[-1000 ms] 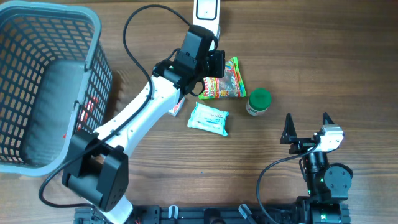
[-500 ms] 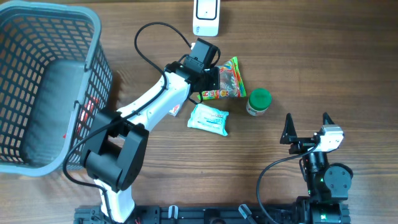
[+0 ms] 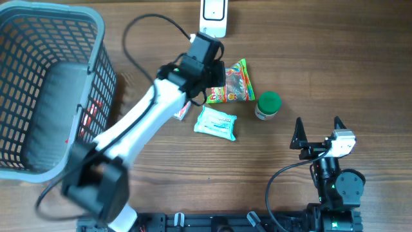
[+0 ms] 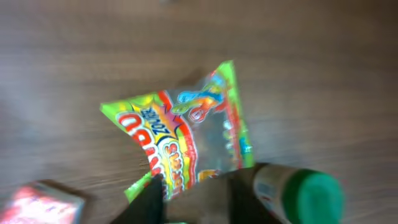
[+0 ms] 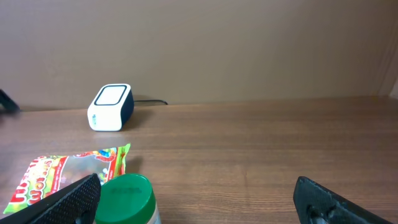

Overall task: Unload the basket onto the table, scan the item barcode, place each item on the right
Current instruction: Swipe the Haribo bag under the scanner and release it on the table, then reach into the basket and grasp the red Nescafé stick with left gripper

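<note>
Though hidden overhead, left gripper [image 4: 198, 200] visibly apart wrist-side by candy bag [image 4: 180, 140] (right gripper [image 5: 196, 190] wide apart)

You see a crinkly plastic candy bag w/ green edges, red-and-yellow lettering and a clear window [image 3: 233, 82] lying flat, printed face up, slightly skewed. Its lettered end points toward your left side and one green corner pokes up toward the far edge. In the left wrist view [image 4: 186, 140] it's blurred and no barcode can be made out. The right wrist view [image 5: 68, 171] shows its foil a bit puffed. The small white boxy barcode scanner w/ dark sides [image 3: 213, 16] stands upright beyond the bag, near but not touching it, w/ a cable trailing off behind [image 5: 111, 107].
</note>
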### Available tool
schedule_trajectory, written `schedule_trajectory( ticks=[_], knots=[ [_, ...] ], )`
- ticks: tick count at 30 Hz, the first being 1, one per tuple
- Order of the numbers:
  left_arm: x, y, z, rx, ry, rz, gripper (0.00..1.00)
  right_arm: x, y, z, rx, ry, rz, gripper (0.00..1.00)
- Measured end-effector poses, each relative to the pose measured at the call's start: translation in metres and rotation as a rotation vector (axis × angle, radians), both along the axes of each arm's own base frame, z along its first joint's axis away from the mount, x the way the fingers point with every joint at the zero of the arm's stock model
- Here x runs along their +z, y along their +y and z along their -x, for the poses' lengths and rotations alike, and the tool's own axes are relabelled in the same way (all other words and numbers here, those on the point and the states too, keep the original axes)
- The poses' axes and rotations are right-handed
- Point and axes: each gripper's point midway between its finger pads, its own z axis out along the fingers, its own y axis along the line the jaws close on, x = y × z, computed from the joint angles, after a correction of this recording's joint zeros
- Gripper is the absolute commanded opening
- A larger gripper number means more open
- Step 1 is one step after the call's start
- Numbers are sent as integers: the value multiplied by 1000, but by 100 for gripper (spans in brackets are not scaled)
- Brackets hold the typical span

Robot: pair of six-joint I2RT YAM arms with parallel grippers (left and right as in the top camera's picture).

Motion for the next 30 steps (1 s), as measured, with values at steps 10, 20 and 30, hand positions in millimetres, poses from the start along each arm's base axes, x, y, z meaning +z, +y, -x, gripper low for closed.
schedule_trajectory(
  ticks=[10, 20, 30],
  knots=[
    [147, 35, 43, -30, -311, 86, 100, 0, 0, 0, 0, 0, 0, 100],
    [263, 89, 108, -12, -653, 130, 100, 0, 0, 0, 0, 0, 0, 100],
    [293, 108, 135, -73, -809, 36, 100, 0, 0, 0, 0, 0, 0, 100]
  ],
)
